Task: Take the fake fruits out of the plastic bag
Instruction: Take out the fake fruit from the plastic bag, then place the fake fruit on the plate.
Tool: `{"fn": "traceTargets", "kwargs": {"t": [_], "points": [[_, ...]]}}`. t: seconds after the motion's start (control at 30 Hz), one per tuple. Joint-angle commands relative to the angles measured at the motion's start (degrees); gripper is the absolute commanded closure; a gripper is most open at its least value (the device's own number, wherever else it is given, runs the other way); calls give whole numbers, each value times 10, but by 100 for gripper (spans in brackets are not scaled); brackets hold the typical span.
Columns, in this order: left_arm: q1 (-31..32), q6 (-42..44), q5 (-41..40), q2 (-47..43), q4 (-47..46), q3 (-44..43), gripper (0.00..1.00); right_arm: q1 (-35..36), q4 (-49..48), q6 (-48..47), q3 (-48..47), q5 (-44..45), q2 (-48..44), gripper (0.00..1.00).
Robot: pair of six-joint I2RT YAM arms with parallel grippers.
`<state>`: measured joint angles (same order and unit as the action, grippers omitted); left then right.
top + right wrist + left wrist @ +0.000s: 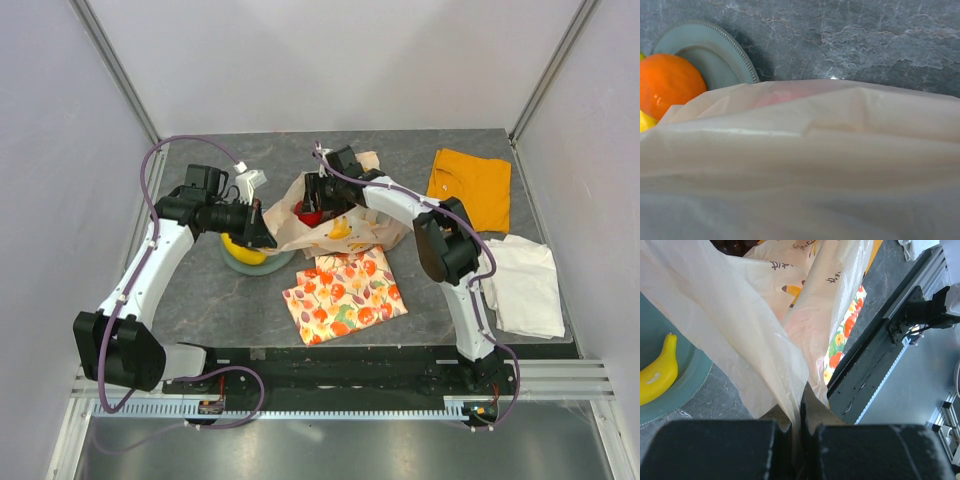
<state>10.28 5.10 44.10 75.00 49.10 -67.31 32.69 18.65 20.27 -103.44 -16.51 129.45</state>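
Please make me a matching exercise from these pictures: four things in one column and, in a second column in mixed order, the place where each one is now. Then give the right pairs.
Column A
1. banana
2. plastic bag
3. fruit-patterned cloth
4. white cloth

Column B
a. by the right edge of the table
b. on the pale green plate
c. pinched in the left gripper
d. lying flat, just on the near side of the plastic bag

Pairs: 1-b; 2-c; 3-d; 4-a.
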Motion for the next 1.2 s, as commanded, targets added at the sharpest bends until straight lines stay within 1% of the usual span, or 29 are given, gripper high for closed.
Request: {"fn": "traceTargets", "kwargs": {"t": [0.0,0.03,0.1,0.13,0.2,0.23,0.3,0.33,0.37,0.47,0.5,0.53,0.57,0.6,0.63,0.67,0.73,0.77,0.83,0.87,0.9,0.93,0.97,1.0,1.03,1.17], "points": [[-2,-11,24,11,-29,-41,98,-28,8,-31,30,17,-60,60],[-2,-13,31,16,-36,-47,98,-48,8,-44,38,21,-80,62],[1,-30,39,42,-50,-67,98,-68,12,-62,57,25,-100,73],[3,-42,48,52,-59,-77,98,-90,16,-83,61,25,-117,77],[14,-46,51,83,-68,-117,98,-119,26,-104,68,30,-142,78],[19,-44,51,95,-73,-130,98,-130,27,-116,73,25,-150,81],[32,-46,51,131,-82,-173,98,-147,27,-152,76,-7,-163,82],[37,-71,51,145,-93,-187,98,-161,27,-157,75,-24,-172,82],[42,-81,51,160,-99,-213,98,-167,31,-163,69,-72,-176,82],[48,-105,50,215,-118,-264,98,-170,94,-177,32,-139,-191,82],[48,-110,43,226,-124,-277,97,-171,109,-178,22,-189,-202,82],[48,-111,42,251,-126,-307,93,-169,124,-179,5,-207,-208,82],[48,-108,42,263,-126,-325,79,-168,151,-181,-2,-223,-216,82],[47,-105,40,273,-124,-344,75,-167,161,-186,-9,-245,-233,82],[47,-99,39,289,-122,-382,71,-165,174,-188,-25,-249,-242,82],[47,-98,35,291,-120,-397,60,-163,188,-185,-37,-252,-251,82],[47,-90,27,286,-116,-428,49,-163,197,-174,-71,-264,-272,82],[45,-88,26,281,-112,-433,38,-163,202,-167,-84,-265,-278,81],[40,-83,23,265,-99,-433,23,-155,208,-151,-122,-257,-289,81],[39,-82,20,236,-94,-427,8,-150,212,-146,-134,-251,-292,81],[38,-84,10,219,-89,-419,1,-141,216,-142,-148,-242,-295,81],[36,-85,-1,195,-88,-397,1,-131,220,-156,-174,-224,-298,81],[36,-84,-13,150,-88,-384,1,-120,242,-177,-188,-207,-300,81],[36,-77,-29,125,-88,-371,1,-95,255,-197,-201,-193,-301,81],[35,-73,-32,104,-81,-353,1,-87,263,-228,-221,-181,-300,81],[26,-55,-49,-3,-58,-317,1,-41,277,-236,-279,-173,-284,80]]}}
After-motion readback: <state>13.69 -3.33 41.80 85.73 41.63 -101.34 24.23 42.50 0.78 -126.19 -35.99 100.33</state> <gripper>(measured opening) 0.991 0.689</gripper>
